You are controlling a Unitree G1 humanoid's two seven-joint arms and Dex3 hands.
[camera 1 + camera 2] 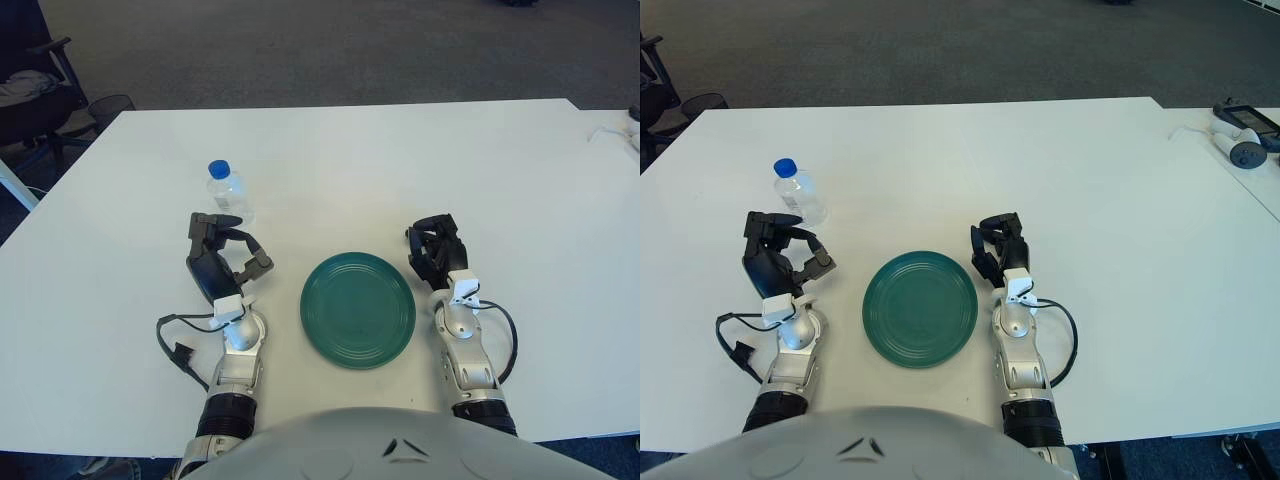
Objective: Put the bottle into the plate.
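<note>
A small clear bottle (226, 193) with a blue cap stands upright on the white table (400, 160), left of centre. A dark green plate (358, 309) lies near the front edge, between my two hands. My left hand (222, 258) is just in front of the bottle, fingers only slightly spread and holding nothing, its tips close to the bottle's base. My right hand (435, 250) shows beside the plate on its right, fingers curled and holding nothing.
An office chair (35, 90) stands off the table's far left corner. A white device with a cable (1238, 135) lies at the far right. Loose black cables hang by both wrists.
</note>
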